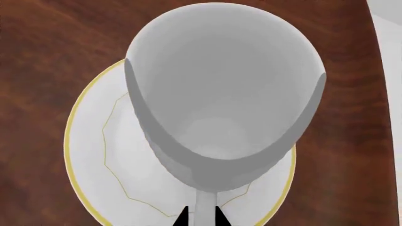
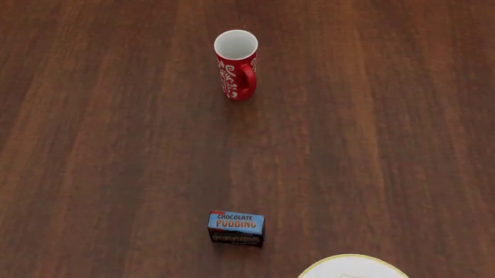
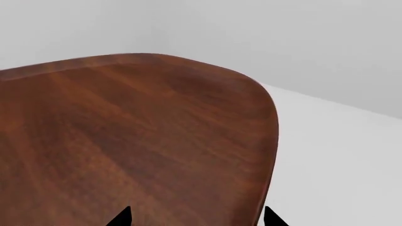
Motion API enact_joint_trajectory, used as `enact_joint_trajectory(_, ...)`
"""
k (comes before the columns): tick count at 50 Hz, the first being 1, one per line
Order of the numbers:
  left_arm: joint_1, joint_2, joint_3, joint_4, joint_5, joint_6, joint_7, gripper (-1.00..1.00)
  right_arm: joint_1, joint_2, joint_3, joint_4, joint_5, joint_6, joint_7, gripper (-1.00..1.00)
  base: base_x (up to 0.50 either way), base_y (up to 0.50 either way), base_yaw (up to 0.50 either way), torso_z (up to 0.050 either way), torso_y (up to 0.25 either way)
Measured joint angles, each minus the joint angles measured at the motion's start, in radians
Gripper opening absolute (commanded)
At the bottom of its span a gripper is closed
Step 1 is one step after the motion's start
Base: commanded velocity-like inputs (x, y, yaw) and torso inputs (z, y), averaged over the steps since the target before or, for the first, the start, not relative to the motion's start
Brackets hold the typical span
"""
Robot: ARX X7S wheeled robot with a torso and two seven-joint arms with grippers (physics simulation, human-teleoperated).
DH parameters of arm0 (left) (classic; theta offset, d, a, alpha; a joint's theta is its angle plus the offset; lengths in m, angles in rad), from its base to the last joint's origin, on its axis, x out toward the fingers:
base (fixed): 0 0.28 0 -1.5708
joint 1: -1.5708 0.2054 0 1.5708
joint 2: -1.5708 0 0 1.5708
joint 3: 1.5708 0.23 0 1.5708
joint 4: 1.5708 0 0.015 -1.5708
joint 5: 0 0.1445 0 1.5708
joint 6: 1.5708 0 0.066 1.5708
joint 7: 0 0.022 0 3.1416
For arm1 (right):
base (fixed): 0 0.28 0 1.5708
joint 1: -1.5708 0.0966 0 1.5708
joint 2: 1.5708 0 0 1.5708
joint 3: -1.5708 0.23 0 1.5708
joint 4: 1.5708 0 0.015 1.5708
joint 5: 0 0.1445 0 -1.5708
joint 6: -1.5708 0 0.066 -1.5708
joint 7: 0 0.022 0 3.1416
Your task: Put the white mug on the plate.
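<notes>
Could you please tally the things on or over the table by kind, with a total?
Mugs: 2, the white mug and the red mug
Plates: 1, the plate
Boxes: 1, the pudding box
Total: 4

Smooth matt white mug [image 1: 226,89], gold-rimmed plate [image 1: 100,155], dark polished-looking wood-grain table [image 2: 116,145].
</notes>
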Motion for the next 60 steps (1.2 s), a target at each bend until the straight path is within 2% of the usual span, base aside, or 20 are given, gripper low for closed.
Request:
enact_joint_trajectory(16,0.015,-0.009,-0.009,0.002,-0.012,0.015,-0.006,-1.00,0.002,0.004,-0.016,0.017,-0.001,-0.010,-0.002,1.00,0.00,0.00,0.00,0.000,0.000)
enact_joint_trajectory(17,0.017,-0.010,-0.009,0.002,-0.013,0.016,-0.006,1.00,0.003,0.004,-0.017,0.019,-0.001,-0.011,-0.002,1.00,0.00,0.00,0.00,0.000,0.000)
enact_joint_trajectory(41,0.061,-0.039,-0.019,0.021,-0.036,0.020,-0.044,1.00,0.000,0.007,-0.040,0.035,0.008,-0.027,-0.013,1.00,0.00,0.00,0.00,0.000,0.000)
enact_joint_trajectory(60,0.084,-0.063,-0.012,0.085,-0.044,0.011,-0.076,1.00,-0.032,0.005,-0.053,-0.050,0.031,0.003,0.035,1.00,0.00,0.00,0.00,0.000,0.000)
